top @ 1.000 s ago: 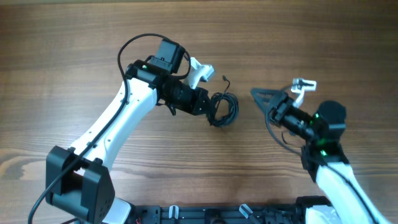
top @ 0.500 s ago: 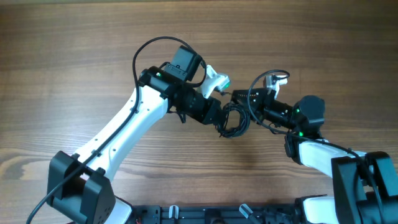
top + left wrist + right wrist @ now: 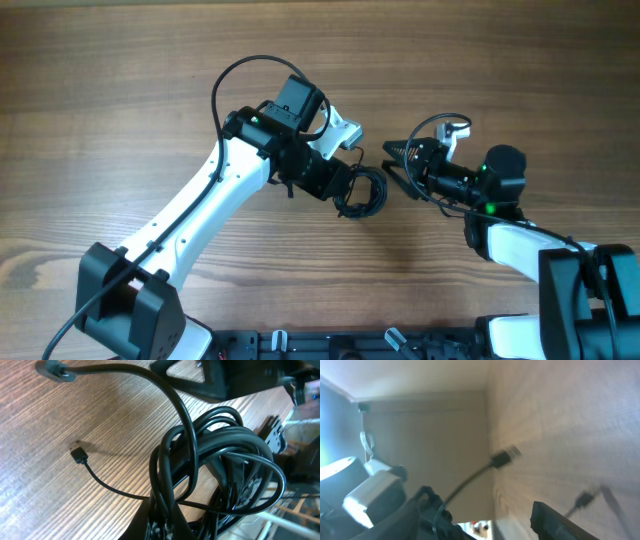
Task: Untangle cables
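The cables [image 3: 368,191] are a knotted bundle of thin black cords held above the wooden table, between the two arms. My left gripper [image 3: 345,188] is shut on the bundle's left side. In the left wrist view the coiled loops [image 3: 220,460] fill the frame, the jaws [image 3: 167,527] pinch several strands, and one plug end [image 3: 77,453] hangs loose above the wood. My right gripper [image 3: 392,165] is open, just right of the bundle and not holding it. The right wrist view is blurred; its open jaws [image 3: 480,502] face a plug end [image 3: 502,457] on a thin cord.
The wooden table [image 3: 120,90] stretches around both arms. A thick black wire [image 3: 225,85] loops above the left arm. A black frame [image 3: 330,345] runs along the front edge. The right arm's base [image 3: 580,300] is at the lower right.
Over the last second both arms closed in on each other with the bundle in the left gripper. In the last half second the right gripper drew back slightly from the bundle.
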Tool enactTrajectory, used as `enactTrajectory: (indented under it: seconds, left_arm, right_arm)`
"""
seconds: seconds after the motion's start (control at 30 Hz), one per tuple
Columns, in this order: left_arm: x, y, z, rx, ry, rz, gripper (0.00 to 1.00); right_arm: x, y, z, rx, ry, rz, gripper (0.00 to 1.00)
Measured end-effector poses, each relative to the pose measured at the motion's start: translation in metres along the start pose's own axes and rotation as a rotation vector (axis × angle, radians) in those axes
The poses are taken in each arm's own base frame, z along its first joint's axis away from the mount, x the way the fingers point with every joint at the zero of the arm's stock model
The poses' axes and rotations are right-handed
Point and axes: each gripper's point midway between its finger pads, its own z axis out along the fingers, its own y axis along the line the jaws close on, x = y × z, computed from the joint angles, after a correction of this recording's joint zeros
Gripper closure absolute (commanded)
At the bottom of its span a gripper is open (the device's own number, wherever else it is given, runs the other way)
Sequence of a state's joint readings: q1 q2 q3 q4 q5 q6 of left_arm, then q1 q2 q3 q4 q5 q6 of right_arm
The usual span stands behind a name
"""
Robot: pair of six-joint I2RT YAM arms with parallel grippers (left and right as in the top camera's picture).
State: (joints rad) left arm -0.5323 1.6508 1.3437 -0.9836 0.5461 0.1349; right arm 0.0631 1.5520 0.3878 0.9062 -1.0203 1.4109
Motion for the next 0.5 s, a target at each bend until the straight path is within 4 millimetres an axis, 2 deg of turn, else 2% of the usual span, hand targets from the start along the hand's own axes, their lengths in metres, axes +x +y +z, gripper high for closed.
enactTrajectory:
  seconds: [0.23,0.33,0.43,0.5]
  left_arm:
    - [0.000,-0.002,0.001,0.000,0.003,0.094,0.96]
    - [0.001,-0.009,0.005,0.006,0.011,0.121,0.96]
    - [0.002,-0.023,0.012,0.020,0.022,0.166,0.96]
    - [0.004,-0.030,0.015,0.028,0.029,0.185,0.96]
  right_arm:
    - [0.018,-0.006,0.016,0.033,0.040,0.197,0.23]
    - [0.024,-0.007,0.023,0.044,0.035,0.281,0.23]
    - [0.024,-0.008,0.029,0.052,0.009,0.369,0.31]
    - [0.020,-0.009,0.030,0.052,-0.023,0.416,0.44]
